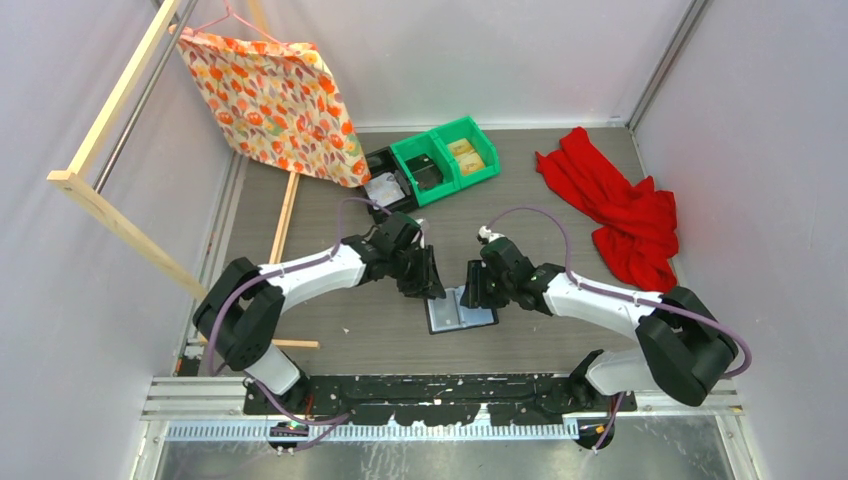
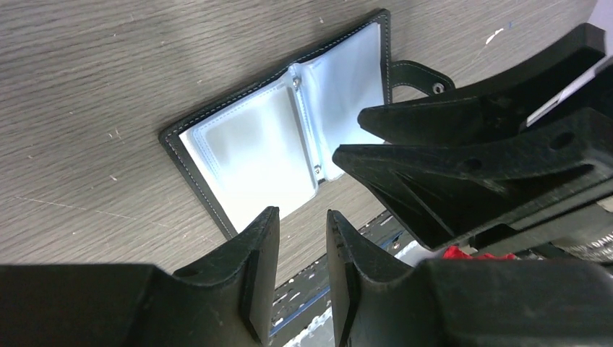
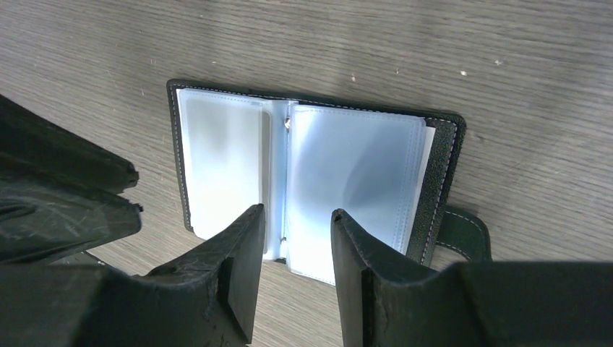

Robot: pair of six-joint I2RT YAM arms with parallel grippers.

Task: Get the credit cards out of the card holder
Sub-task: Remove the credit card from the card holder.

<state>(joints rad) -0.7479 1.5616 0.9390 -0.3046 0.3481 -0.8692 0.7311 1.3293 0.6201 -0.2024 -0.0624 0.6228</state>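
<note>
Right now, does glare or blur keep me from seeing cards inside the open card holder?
Left wrist view: the card holder sleeves glare pale blue-white, so the contents are unreadable, and the near fingers are soft. Right wrist view: the same sheen, with a grey shadow across the right sleeve. Top view: sharp, but the holder is too small to judge.

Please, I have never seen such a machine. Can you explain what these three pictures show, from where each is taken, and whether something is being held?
Two white robot arms are bolted to a table. One picture looks down from above; the other two come from cameras on each wrist. The left gripper and the right gripper both hover over an open black card holder lying flat, its clear sleeves showing. Both stand partly open and hold nothing. Farther back lie green bins, a red cloth and a patterned cloth on a hanger.
</note>
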